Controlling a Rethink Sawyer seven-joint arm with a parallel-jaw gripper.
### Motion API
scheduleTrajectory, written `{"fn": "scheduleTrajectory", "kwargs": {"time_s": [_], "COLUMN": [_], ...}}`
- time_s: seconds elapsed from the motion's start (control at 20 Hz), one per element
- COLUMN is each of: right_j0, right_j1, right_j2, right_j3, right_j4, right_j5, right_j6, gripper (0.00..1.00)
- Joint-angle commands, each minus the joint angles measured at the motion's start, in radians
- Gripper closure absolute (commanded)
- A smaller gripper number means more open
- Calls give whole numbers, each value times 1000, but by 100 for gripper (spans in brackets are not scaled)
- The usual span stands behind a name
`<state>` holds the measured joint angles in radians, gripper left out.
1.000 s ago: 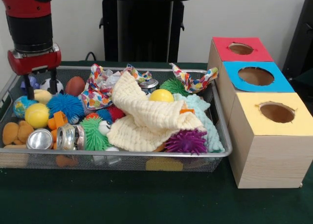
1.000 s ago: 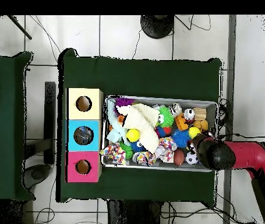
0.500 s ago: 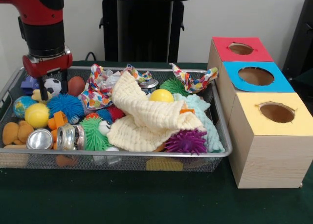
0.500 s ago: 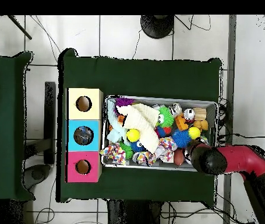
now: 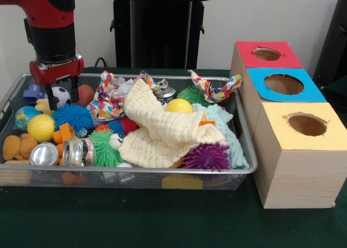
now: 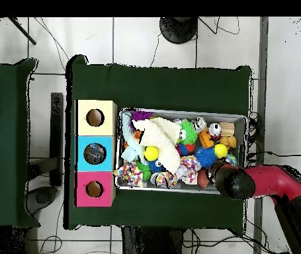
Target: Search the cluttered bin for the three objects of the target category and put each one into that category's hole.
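Movement over the last second has carried the claw [image 5: 62,99] from the bin's [image 5: 162,172] left end wall inward along the far rim; it now hangs low at the far-left corner, straddling the small soccer ball [image 5: 60,94] with the brown ball [image 5: 84,94] just beside it. Its two dark fingers [image 5: 52,100] stand wide apart with nothing between them, so the claw is empty and almost fully open. That drift has taken it away from one plush animal I can make out, the tan-brown one [image 5: 17,146] lying at the near-left corner of the mesh tray, just beside the crushed silver can [image 5: 44,154] and below the yellow ball [image 5: 41,127]; by my judgement the search is no closer to a pick. That plush lies roughly flat with its long axis running left to right in the front view, along the near rim; which end is its head I cannot tell. Of the other two animals, a yellow one shows beside the soccer ball and the last may lie under the cream cloth [image 5: 162,130] heaped in the middle. The red-topped box [image 5: 250,54] stands farthest back in the row right of the bin, on the green table [image 5: 162,221], its round hole [image 5: 267,53] open and unobstructed, well apart from the claw.
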<state>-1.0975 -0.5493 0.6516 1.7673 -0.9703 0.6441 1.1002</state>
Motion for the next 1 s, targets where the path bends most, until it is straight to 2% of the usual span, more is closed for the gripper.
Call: {"fn": "scheduleTrajectory", "kwargs": {"time_s": [0.05, 0.4, 0.75, 1.0], "right_j0": [17, 13, -1, 2], "right_j1": [-17, -76, -60, -14], "right_j2": [-23, -15, -15, -25], "right_j3": [8, 3, -22, -38], "right_j4": [-75, -50, -51, -68], "right_j5": [69, 115, 121, 106], "right_j6": [-246, -288, -308, -294], "gripper": [0, 0, 0, 0]}}
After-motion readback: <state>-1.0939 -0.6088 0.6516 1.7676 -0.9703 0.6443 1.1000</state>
